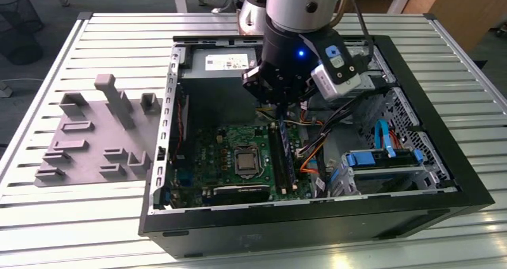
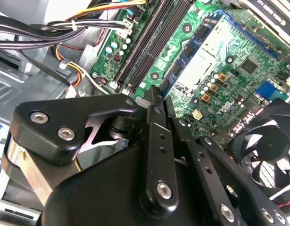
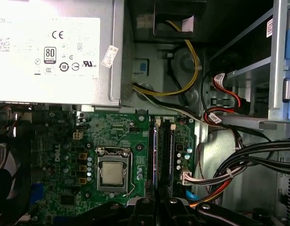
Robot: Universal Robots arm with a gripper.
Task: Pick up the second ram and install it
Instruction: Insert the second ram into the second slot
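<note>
Since the second ram (image 1: 287,156) stands on edge at the motherboard's (image 1: 230,139) slot edge, pinched by our gripper (image 1: 282,110), we judge it light, stiff, fragile; hold its top edge.

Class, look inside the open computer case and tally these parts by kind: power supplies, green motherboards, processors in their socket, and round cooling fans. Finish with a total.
Power supply: 1
Green motherboard: 1
Processor: 1
Cooling fan: 1
Total: 4
</note>
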